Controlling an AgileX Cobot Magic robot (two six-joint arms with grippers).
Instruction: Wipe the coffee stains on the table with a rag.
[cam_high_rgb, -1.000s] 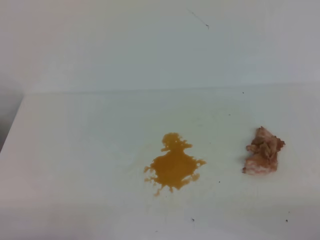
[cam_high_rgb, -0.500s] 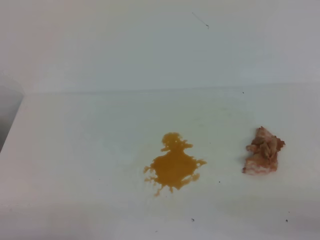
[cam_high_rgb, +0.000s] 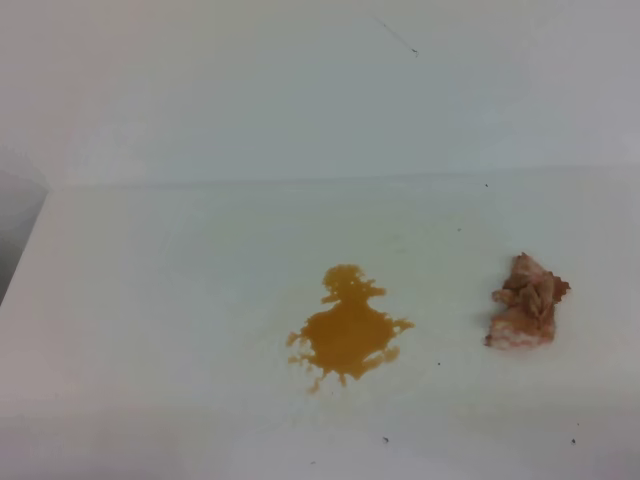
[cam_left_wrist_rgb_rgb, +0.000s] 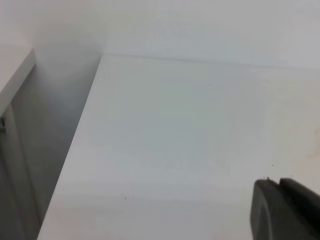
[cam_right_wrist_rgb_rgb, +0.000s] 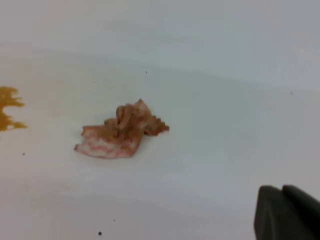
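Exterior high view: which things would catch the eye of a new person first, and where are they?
The amber-brown coffee stains stand out most, a ragged splash near the middle of the white table. To their right, apart from them, lies the crumpled pinkish-brown rag. No arm shows in this view.

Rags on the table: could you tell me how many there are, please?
1. The rag lies crumpled on the table, to the right of the coffee stains and apart from them. No other rag shows in any view.
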